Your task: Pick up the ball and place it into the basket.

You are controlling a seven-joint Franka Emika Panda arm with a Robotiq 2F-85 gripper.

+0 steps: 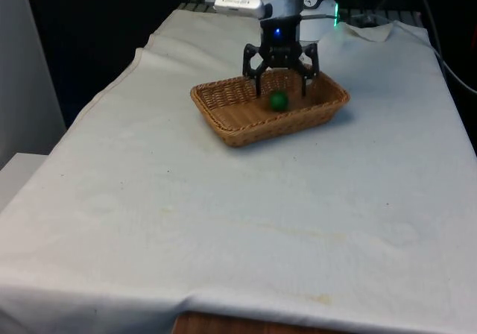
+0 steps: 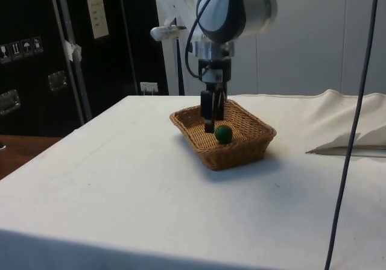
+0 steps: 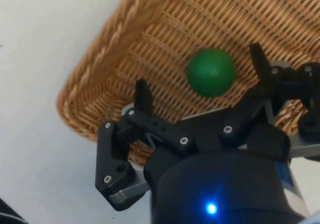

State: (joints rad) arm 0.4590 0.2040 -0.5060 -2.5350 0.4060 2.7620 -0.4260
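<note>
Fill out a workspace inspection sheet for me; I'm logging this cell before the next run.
Surface: white cloth over the table, lightly creased, a bare wooden edge at the near side.
Job's things: green ball lies inside the wicker basket, free of the fingers.
Clutter: nothing seen.
Tool: tool open, fingers spread either side of the ball, reaching down into the basket.
Cables: dark cable hanging in the side view's foreground; another at the far table edge.
Surroundings: black curtains, dark cabinets.

Front view across the table (image 1: pixel 223 222), side view from its edge, wrist view close overhead, all sharing the basket (image 1: pixel 246 129).
</note>
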